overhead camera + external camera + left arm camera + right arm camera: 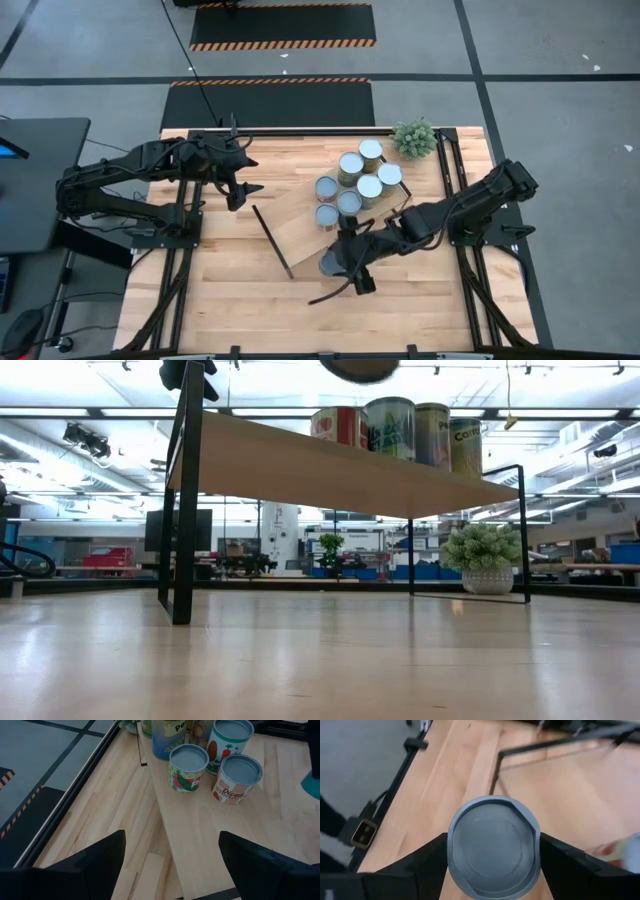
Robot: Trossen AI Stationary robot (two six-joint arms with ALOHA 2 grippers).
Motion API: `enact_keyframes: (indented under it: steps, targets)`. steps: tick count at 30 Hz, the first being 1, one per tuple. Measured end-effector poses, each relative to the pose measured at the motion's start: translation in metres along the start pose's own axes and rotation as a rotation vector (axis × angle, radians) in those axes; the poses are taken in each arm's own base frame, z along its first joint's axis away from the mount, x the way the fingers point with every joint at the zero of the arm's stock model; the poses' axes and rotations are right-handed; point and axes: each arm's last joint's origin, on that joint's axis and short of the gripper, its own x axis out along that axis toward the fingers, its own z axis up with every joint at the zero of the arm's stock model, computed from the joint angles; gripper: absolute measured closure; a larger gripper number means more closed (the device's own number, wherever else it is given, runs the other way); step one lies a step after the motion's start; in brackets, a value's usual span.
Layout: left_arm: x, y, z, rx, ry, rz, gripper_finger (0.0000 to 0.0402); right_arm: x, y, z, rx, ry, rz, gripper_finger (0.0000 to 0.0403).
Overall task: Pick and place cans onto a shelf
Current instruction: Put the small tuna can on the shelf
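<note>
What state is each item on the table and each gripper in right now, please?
Left gripper: open, empty, beside the shelf.
Right gripper: shut on a can, at the shelf's near edge.
Seven cans: upright, clustered on the shelf.
Shelf: standing on the table, mostly bare.
Plant: upright at the table's corner.

The shelf (pixel 300 228) is a light-wood plank panel with thin black legs at its short ends, standing at an angle on the worktop. Seven cans (pixel 351 165) stand upright in a tight cluster on its far end, round grey tops up, printed labels on their sides. An eighth can (pixel 493 852) is clamped between the right gripper (pixel 343 262) fingers, at the shelf's near edge.
</note>
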Motion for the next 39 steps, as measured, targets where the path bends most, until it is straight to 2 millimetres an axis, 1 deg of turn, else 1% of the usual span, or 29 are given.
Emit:
enact_keyframes:
  steps: [3, 6, 12, 16, 19, 21, 26, 30, 39]
  targets:
    - [0.000, 0.000, 0.000, 0.002, 0.000, 0.000, 0.0076, -0.006, -0.006, 0.010, -0.008, -0.026, -0.026, 0.0120]
    - [0.000, 0.000, 0.000, 0.010, -0.001, 0.000, 0.0076, -0.007, -0.014, 0.023, -0.011, -0.046, -0.045, 0.0120]
    - [0.000, 0.000, 0.000, 0.010, -0.003, 0.000, 0.0076, 0.008, -0.024, 0.050, -0.070, -0.018, -0.093, 0.0120]
    - [0.000, 0.000, 0.000, 0.009, -0.002, 0.000, 0.0076, 0.023, -0.039, 0.059, -0.078, 0.010, -0.122, 0.0120]
    - [0.000, 0.000, 0.000, 0.009, -0.002, 0.000, 0.0076, 0.033, -0.052, 0.060, -0.083, 0.025, -0.131, 0.0120]
    - [0.000, 0.000, 0.000, 0.009, -0.002, 0.000, 0.0076, 0.040, -0.060, 0.057, -0.072, 0.051, -0.131, 0.0120]
    - [0.000, 0.000, 0.000, 0.008, -0.003, 0.000, 0.0076, 0.048, -0.077, 0.051, -0.076, 0.103, -0.149, 0.0120]
    - [0.000, 0.000, 0.000, 0.007, -0.002, 0.000, 0.0076, 0.049, -0.082, 0.046, -0.091, 0.138, -0.131, 0.0120]
    - [0.000, 0.000, 0.000, 0.007, -0.004, 0.000, 0.0076, 0.053, -0.083, 0.037, -0.124, 0.191, -0.125, 0.0113]
